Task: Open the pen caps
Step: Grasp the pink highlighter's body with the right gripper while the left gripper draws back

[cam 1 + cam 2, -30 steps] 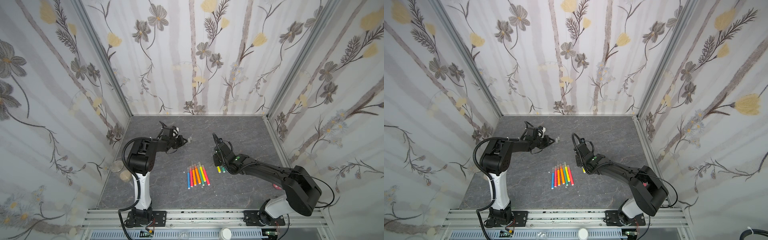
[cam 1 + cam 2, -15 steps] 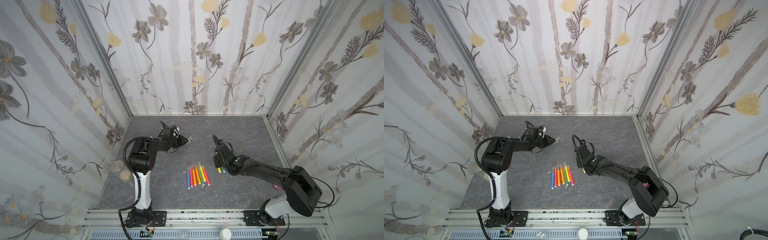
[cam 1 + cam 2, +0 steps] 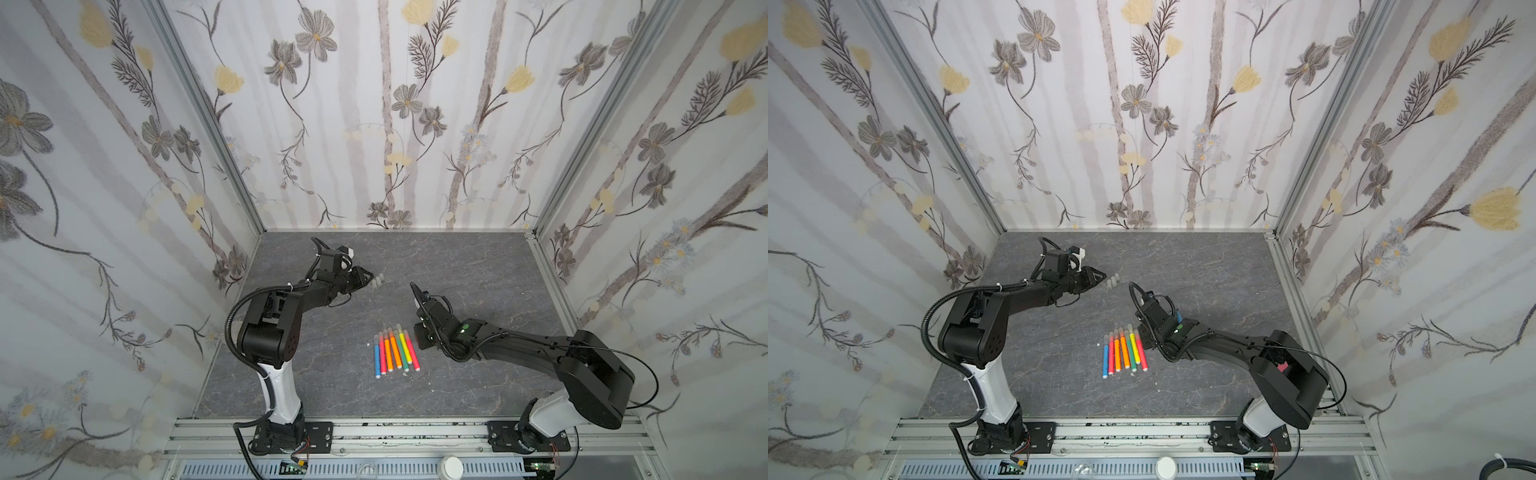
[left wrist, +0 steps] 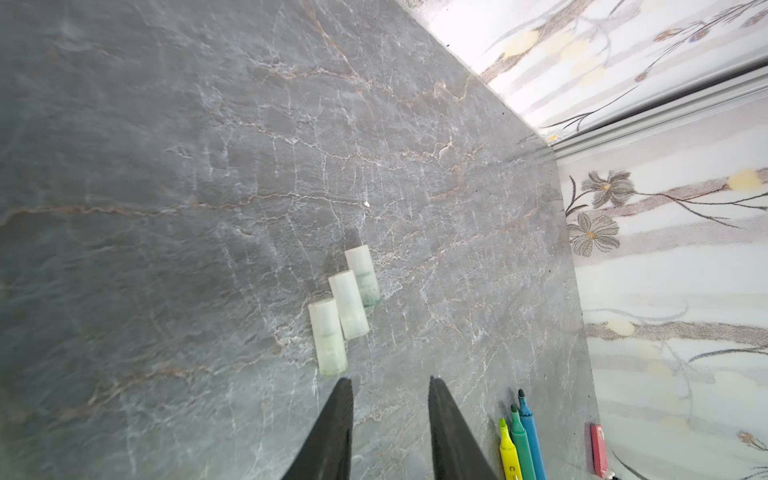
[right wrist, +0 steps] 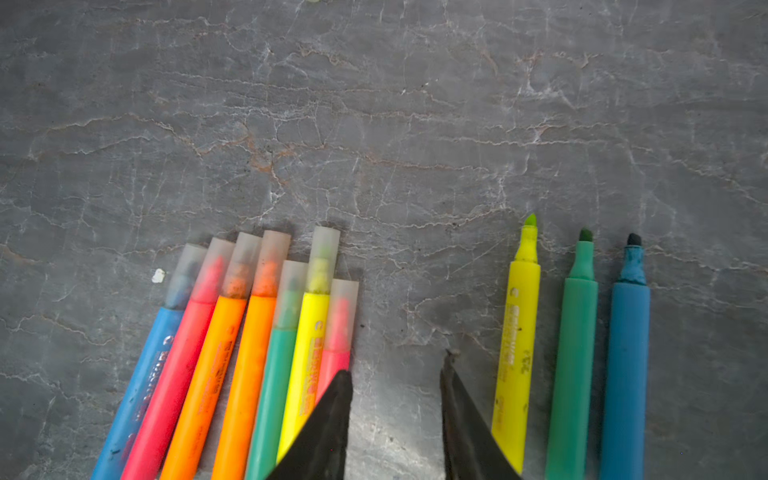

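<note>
Translucent pen caps (image 4: 343, 307) lie just beyond the left claw (image 4: 390, 379).

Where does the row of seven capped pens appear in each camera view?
Top views: row of seven capped pens, centre foreground in both.
Left wrist: not in it.
Right wrist: fanned beside the right gripper, caps pointing away.
Landmark: white speck by the row's blue pen.

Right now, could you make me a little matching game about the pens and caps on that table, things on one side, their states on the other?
1. three loose caps
2. seven bundled pens
3. yellow, green and blue trio

A. tips bare
B. just ahead of the left fingers
C. caps on

Pairs: 1-B, 2-C, 3-A
</note>
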